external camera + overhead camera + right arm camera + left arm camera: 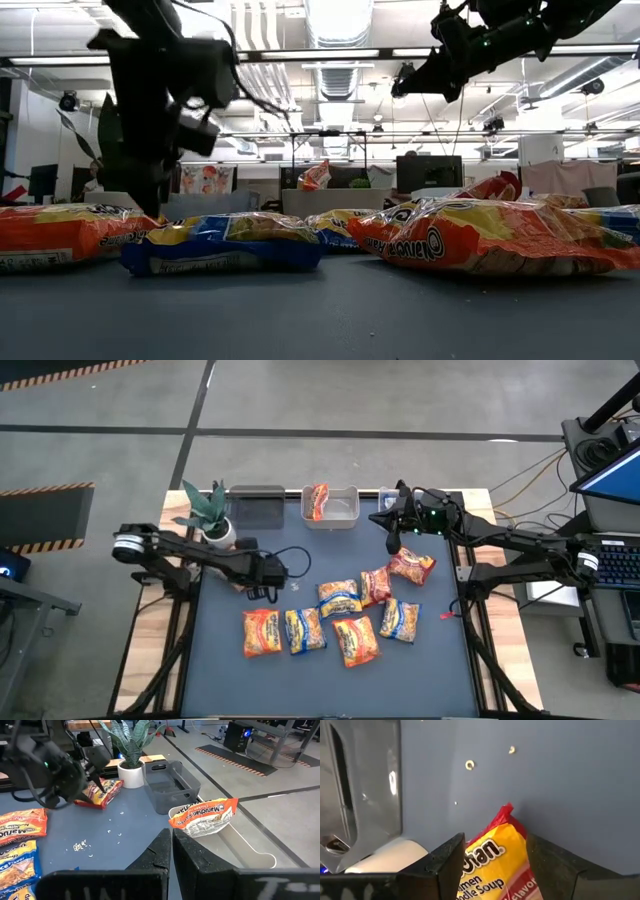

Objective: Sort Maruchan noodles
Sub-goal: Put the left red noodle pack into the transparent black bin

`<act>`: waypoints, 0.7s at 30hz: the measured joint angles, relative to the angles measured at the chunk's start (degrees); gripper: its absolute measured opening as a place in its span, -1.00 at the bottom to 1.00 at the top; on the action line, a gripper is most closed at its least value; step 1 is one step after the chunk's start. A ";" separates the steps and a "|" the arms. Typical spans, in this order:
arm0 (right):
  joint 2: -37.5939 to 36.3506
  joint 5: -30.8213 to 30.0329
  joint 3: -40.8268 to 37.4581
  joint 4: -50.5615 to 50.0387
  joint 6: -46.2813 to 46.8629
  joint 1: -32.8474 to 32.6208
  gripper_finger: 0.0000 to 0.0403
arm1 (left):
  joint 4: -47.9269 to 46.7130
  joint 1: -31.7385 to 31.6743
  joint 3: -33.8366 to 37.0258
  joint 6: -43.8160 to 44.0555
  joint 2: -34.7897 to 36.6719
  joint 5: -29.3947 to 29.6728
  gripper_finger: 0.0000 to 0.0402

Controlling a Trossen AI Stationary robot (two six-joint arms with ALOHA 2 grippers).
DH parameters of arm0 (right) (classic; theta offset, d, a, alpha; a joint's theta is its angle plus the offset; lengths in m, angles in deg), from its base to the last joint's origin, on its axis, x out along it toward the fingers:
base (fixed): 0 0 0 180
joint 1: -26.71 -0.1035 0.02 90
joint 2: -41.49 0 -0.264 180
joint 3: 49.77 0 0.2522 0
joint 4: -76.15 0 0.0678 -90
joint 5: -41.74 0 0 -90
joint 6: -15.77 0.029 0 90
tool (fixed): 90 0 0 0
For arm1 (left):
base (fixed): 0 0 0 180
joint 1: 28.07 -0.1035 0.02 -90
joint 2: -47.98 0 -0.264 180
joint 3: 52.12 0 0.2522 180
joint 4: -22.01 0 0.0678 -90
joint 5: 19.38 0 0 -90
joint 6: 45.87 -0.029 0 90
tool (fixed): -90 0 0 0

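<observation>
Potted plant [210,515]: stands at the table's back left corner
Dark bin [257,506]: just beside the plant
Clear bin [332,507]: next to the dark bin
Crumbs [82,845]: scattered on the blue table [420,670]

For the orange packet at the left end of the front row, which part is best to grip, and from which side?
Probably its left edge, coming from straight above. The orange packet lies flat on the table, so a side approach finds little to pinch. Its right edge sits close against a blue-and-yellow packet, while the left is free.
</observation>
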 joint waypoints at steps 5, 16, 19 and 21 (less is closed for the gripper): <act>0.00 0.00 0.00 -0.07 -0.44 0.00 -0.96 | 0.00 -0.51 0.00 -0.17 -3.72 0.00 -0.04; 0.00 0.00 0.00 -0.17 -0.43 0.00 -0.96 | -0.04 -0.45 -0.02 -0.39 -6.89 -0.04 -0.35; 0.00 0.00 0.00 -0.17 -0.43 0.00 -0.96 | -0.11 -0.45 -0.05 -0.39 -6.38 -0.09 -0.52; -0.01 0.00 0.00 -0.17 -0.44 0.00 -0.96 | -0.49 -0.42 -0.49 -0.39 -6.17 -0.12 -0.65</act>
